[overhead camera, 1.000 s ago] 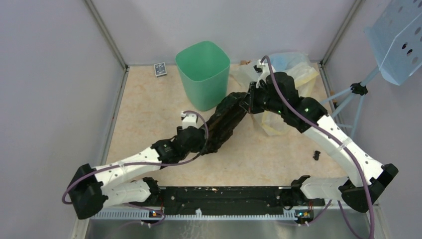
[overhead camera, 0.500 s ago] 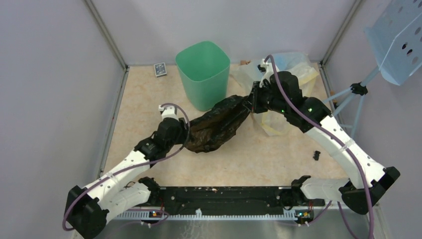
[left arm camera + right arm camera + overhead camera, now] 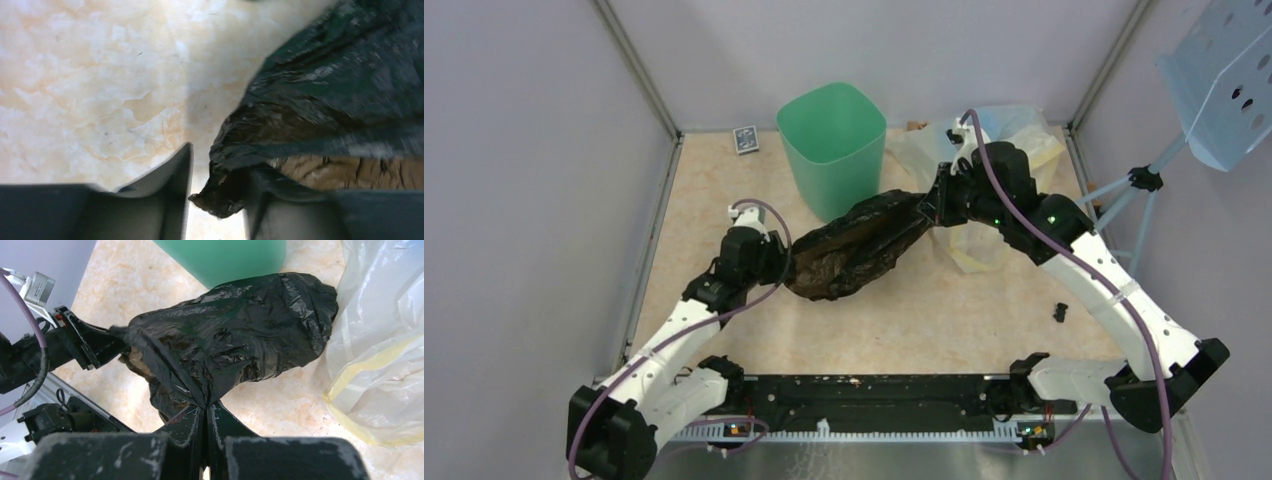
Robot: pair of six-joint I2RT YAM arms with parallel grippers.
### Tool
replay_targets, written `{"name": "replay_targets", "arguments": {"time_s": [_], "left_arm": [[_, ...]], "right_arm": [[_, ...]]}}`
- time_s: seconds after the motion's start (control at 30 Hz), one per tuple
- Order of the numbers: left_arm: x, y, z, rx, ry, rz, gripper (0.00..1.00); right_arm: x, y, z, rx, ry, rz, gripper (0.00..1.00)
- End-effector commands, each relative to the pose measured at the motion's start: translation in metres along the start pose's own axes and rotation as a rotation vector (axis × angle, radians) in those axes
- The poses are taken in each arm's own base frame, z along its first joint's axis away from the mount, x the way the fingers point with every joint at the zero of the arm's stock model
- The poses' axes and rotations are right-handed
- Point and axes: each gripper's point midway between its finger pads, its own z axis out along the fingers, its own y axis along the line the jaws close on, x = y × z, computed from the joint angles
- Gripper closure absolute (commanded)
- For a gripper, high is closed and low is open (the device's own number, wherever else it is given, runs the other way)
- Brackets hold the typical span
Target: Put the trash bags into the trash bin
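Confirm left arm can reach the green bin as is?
Likely yes, though not freely. The bin stands beyond the left tool with bare table between. But that tool has its fingers still open around one end of the black bag, and the right tool pinches the other, so the stretched bag could drag along.

the beige marbled tabletop [image 3: 714,195] carries a mint-green bin [image 3: 832,150] at upper centre, a pale plastic heap [image 3: 1029,135] upper right, a small patterned pack [image 3: 745,139] upper left, and a tiny black piece [image 3: 1060,312] at right.
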Motion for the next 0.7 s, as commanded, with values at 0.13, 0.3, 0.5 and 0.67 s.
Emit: {"name": "replay_targets", "arguments": {"time_s": [0.13, 0.3, 0.5, 0.67], "left_arm": [[-0.044, -0.058, -0.034, 0.28, -0.122, 0.118, 0.21], [-0.035, -0.066, -0.016, 0.322, -0.073, 0.124, 0.24], [-0.029, -0.081, -0.006, 0.399, -0.032, 0.109, 0.75], [-0.061, -0.095, -0.034, 0.432, -0.118, 0.149, 1.0]], "right_arm": [[-0.027, 0.027, -0.015, -0.13, -0.066, -0.029, 1.0], [-0.032, 0.032, -0.016, -0.148, -0.075, -0.025, 1.0], [-0.043, 0.033, -0.023, -0.137, -0.1, -0.022, 1.0], [-0.071, 0.034, -0.043, -0.107, -0.169, -0.05, 1.0]]}}
